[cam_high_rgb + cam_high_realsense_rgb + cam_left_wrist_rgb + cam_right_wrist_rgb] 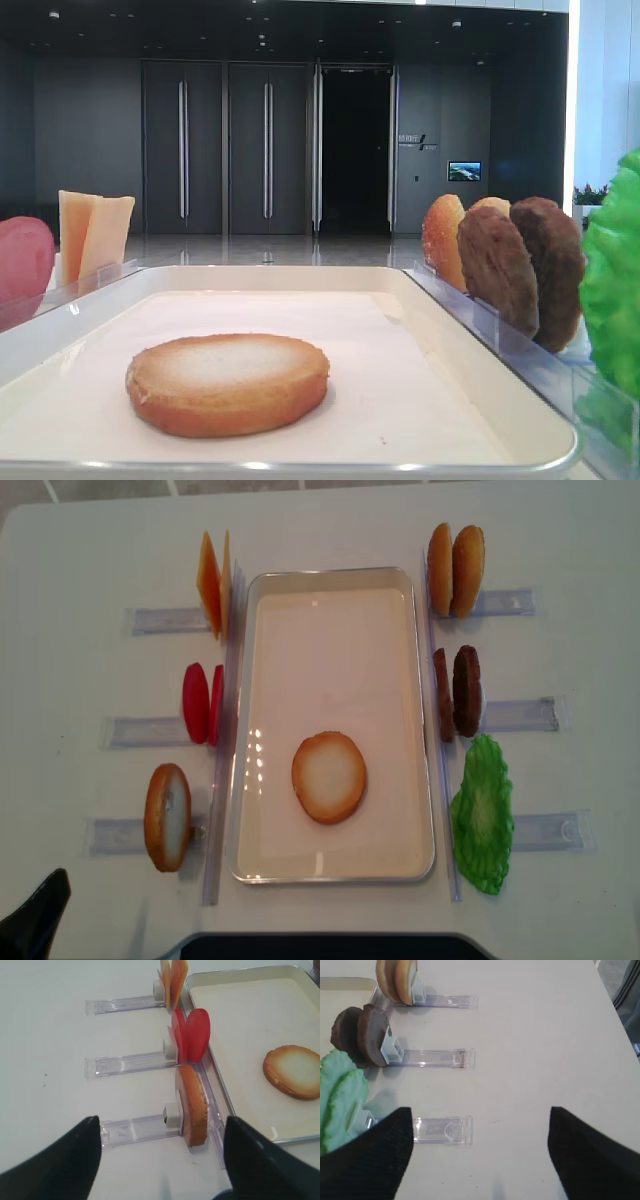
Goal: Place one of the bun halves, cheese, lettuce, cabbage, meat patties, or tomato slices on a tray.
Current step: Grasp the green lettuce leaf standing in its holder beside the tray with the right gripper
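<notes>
Overhead, low and 2 wrist views share the tray (335, 868).

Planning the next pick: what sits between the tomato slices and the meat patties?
Overhead view: the tray, its width bare there; the bun half lies nearer the front.

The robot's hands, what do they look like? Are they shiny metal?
No, not shiny. In the wrist views each hand shows two wide black fingers that look matte, with a fine ribbed or woven texture. The right hand has blunt, wedge-shaped fingers. The left hand looks the same, its fingers tapering toward rounded tips. No cables or markings are visible.
</notes>
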Controlling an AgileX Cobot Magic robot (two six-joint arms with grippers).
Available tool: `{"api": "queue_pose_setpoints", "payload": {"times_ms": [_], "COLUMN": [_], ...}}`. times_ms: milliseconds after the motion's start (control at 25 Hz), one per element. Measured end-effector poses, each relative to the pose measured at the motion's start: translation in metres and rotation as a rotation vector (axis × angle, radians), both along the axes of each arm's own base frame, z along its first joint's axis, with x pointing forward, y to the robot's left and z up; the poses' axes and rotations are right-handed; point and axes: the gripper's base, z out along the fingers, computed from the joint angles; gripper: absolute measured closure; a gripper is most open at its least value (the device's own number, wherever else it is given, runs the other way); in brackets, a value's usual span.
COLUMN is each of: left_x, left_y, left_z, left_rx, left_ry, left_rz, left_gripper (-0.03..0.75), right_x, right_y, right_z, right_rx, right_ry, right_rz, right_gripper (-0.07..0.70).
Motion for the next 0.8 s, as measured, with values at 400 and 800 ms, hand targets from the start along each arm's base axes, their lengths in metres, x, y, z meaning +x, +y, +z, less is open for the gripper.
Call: {"api": "queue_pose_setpoints", "payload": {"times_ms": [400, 800], "left_x": [0.000, 0.000], "left_y": [0.000, 0.000], "left_z": [0.000, 0.000], "left_rx": [0.000, 0.000], "left_ry": [0.000, -0.001], "left_rz": [0.000, 0.000], "left_gripper": [0.136, 0.136], "right_x": [0.000, 0.015], "right_y": [0.000, 0.001], "right_z": [0.000, 0.004], "right_rx": [0.000, 0.031], "right_ry": [0.000, 0.121], "right_rz": [0.000, -0.029], "right_gripper": [0.076, 0.076]}}
